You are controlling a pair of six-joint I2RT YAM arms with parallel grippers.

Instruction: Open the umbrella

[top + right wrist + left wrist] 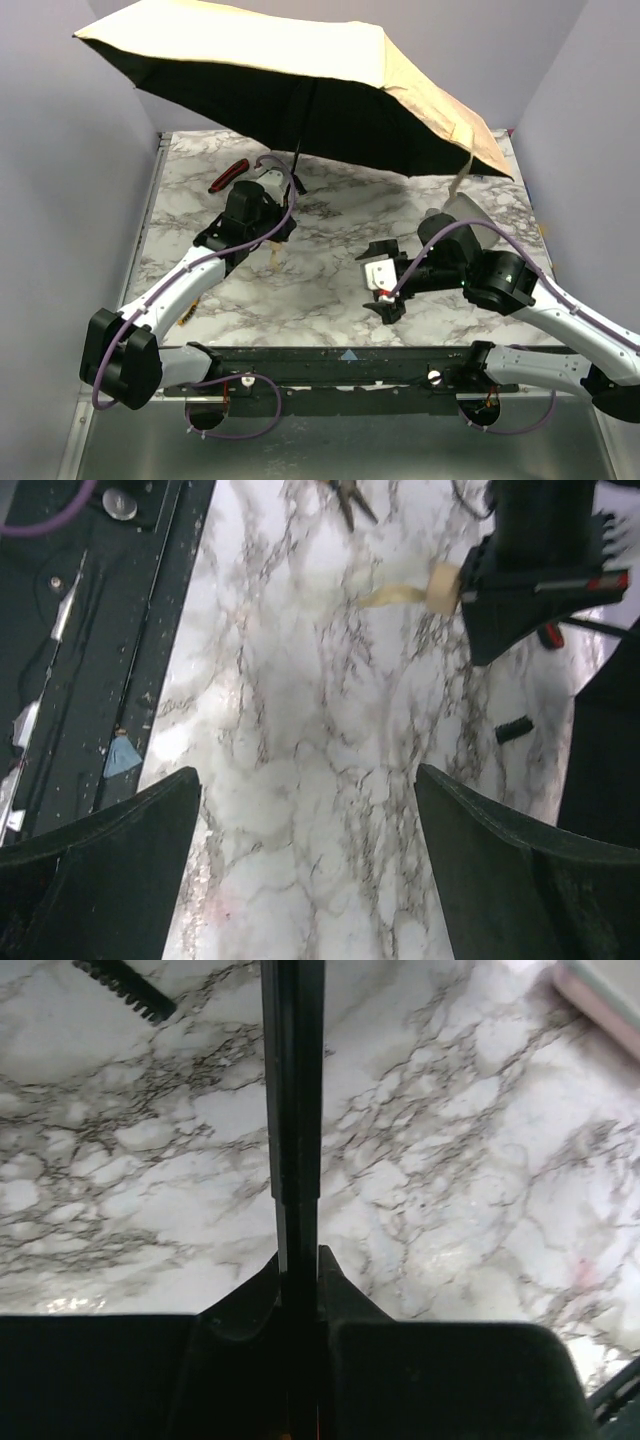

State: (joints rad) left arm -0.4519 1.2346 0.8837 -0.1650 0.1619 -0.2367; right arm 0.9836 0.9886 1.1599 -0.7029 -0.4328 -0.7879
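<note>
The umbrella [250, 45] is spread across the top of the overhead frame, so I judge the job now is to hold its shaft [297, 1110] steady without twisting. My left claw [298, 1285] is clamped tight on that shaft, arm stretched toward upper centre. The right claw [382, 280] gapes wide and empty, low over the tabletop [300, 290], centre right.

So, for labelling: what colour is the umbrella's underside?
Black; the umbrella shows it best in the top external view.

Umbrella [250, 50] canopy cut by top edge; handle [440, 586] mostly behind left tool [280, 188].
</note>
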